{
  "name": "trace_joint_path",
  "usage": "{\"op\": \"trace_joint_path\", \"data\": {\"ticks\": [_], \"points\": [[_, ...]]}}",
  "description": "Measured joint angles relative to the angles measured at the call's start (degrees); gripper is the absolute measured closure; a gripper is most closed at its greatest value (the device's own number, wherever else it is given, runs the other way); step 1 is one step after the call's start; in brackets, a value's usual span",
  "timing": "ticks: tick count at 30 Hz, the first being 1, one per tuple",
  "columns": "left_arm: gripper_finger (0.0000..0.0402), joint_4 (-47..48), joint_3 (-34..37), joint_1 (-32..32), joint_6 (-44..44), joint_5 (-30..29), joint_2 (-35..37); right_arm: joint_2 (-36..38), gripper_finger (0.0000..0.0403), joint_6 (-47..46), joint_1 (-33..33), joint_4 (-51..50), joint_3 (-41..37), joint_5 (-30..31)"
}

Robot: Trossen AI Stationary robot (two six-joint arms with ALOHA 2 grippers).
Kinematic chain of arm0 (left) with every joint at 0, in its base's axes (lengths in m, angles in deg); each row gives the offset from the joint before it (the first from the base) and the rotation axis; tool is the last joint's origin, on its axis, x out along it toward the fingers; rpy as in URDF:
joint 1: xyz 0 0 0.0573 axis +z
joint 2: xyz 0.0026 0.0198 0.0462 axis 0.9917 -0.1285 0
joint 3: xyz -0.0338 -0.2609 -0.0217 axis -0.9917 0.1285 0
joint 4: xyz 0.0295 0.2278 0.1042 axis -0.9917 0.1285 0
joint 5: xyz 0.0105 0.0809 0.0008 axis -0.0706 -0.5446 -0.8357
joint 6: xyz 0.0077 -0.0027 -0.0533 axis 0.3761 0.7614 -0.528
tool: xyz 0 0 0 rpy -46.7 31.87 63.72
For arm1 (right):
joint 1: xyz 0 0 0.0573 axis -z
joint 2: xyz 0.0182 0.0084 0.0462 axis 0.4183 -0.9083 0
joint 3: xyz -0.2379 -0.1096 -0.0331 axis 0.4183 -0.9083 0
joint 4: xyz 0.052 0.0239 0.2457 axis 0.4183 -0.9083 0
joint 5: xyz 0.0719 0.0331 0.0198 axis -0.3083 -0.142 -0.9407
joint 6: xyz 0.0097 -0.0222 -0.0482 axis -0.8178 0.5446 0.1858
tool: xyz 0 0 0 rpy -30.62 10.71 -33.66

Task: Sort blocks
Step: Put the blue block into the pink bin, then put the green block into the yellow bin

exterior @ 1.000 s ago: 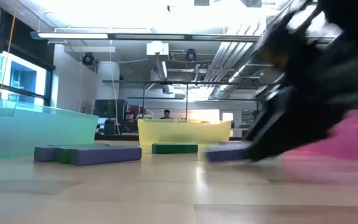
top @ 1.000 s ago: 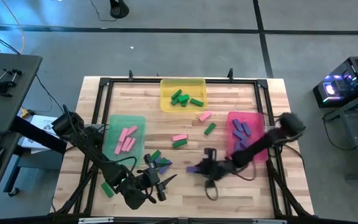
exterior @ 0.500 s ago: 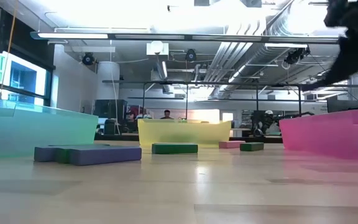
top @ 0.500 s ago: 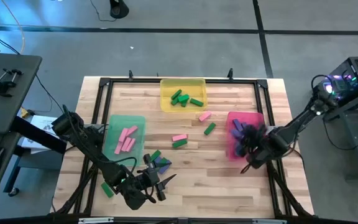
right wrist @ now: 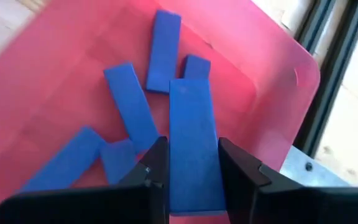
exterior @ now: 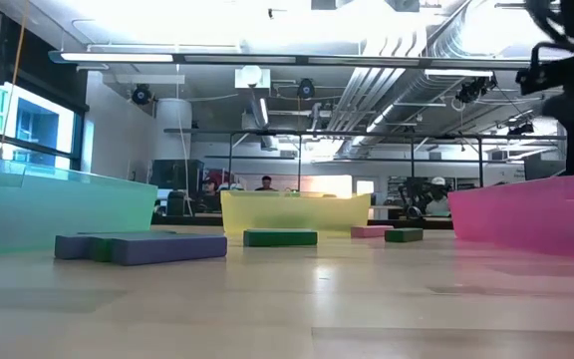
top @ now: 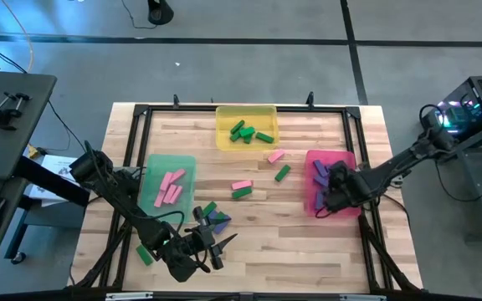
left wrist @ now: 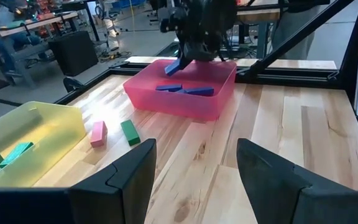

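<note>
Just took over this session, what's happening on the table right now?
The right gripper holds a blue block over the red tray, which already has several blue blocks in it. The left gripper waits open near the table's front. A few blocks remain loose on the table.

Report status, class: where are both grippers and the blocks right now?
Right gripper shut on blue block, above pink tray. Left gripper open, idle at table's near edge. Loose blocks remain mid-table. Nothing in the way.
</note>
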Motion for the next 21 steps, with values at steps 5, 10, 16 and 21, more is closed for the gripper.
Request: {"op": "trace_joint_path", "data": {"ticks": [5,10,16,21], "points": [[0.0190,0.01,0.00,0.00,-0.14,0.09,0.00,-4.57,0.0287,5.11,2.41,2.99,0.00,-1.12],[0.0190,0.23,0.00,0.00,-1.00,0.16,0.00,-7.63,0.0242,13.84,3.80,10.86,0.02,-1.24],[0.0190,2.07,0.00,0.00,-4.91,0.35,0.00,-6.85,0.0227,17.35,4.51,11.35,0.04,3.78],[0.0190,1.41,0.00,-0.11,-10.50,4.81,0.00,-3.20,0.0225,16.98,-0.01,16.62,0.25,14.46]]}}
